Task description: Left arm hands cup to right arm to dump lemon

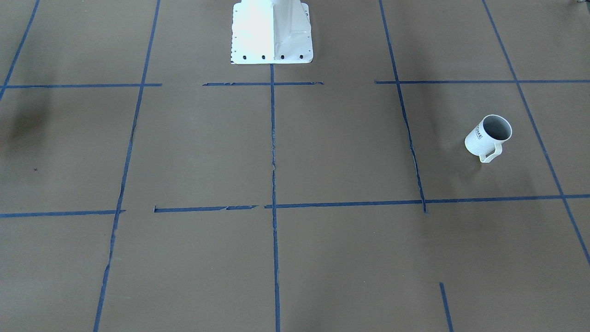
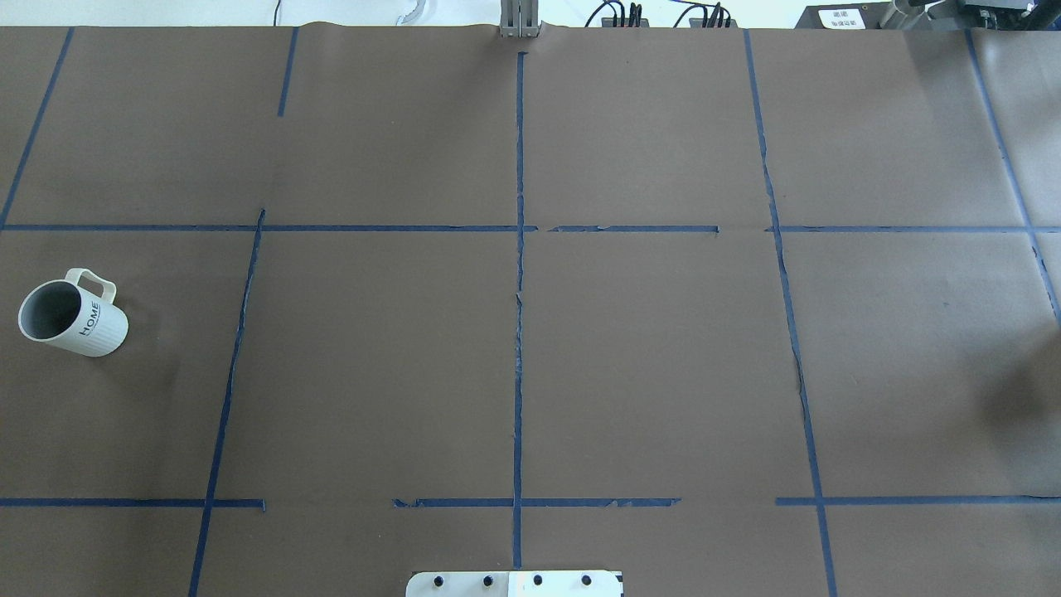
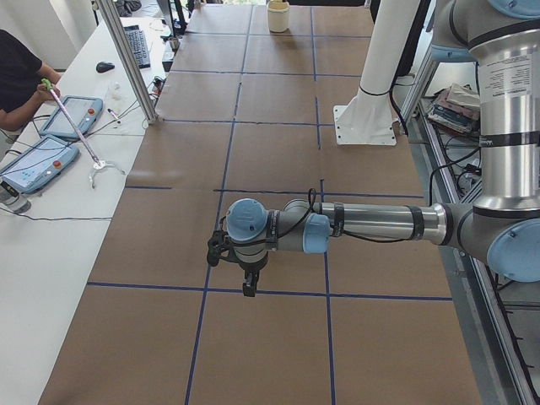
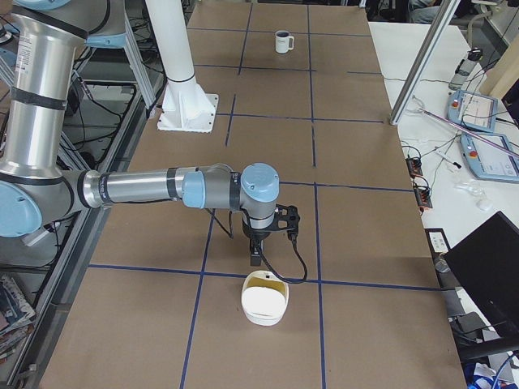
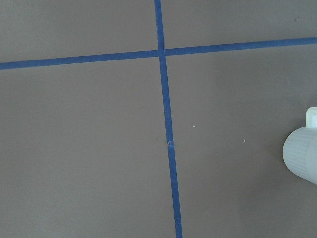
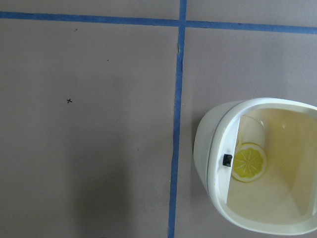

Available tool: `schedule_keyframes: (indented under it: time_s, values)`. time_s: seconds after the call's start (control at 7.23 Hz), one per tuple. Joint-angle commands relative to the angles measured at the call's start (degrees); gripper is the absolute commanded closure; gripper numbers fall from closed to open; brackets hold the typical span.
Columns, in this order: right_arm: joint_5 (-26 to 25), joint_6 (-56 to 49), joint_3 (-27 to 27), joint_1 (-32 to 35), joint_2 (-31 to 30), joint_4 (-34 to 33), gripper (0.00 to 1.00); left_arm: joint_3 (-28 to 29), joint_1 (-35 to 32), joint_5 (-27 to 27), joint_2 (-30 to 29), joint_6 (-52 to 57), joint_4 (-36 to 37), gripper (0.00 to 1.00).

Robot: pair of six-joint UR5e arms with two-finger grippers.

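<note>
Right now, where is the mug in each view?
Front-facing: mug at right, mid-height.
Overhead: mug far left, mid-height.
Exterior left: not visible.
Exterior right: mug top centre, far end.
Left wrist: mug at right edge, cut off.
Right wrist: not in it.
Shared landmark: white base, four exterior views.

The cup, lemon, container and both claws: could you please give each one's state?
Cup: upright on the table, apparently empty.
Lemon: lying inside the white container.
White container: on the table, holding the lemon.
Left claw: open or shut, cannot tell.
Right claw: open or shut, cannot tell.
</note>
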Motion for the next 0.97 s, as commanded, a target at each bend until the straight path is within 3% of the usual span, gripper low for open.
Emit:
schedule_keyframes:
  time_s: [0.0, 0.83]
  values:
    - [0.39, 0.03, 0.49, -0.02, -0.02, 0.00, 0.00, 0.19, 0.05, 0.49, -0.05, 0.25, 0.13, 0.00]
    - [0.30, 0.03, 0.32, -0.01, -0.03, 0.00, 0.00, -0.32, 0.14, 0.67, -0.93, 0.34, 0.83, 0.00]
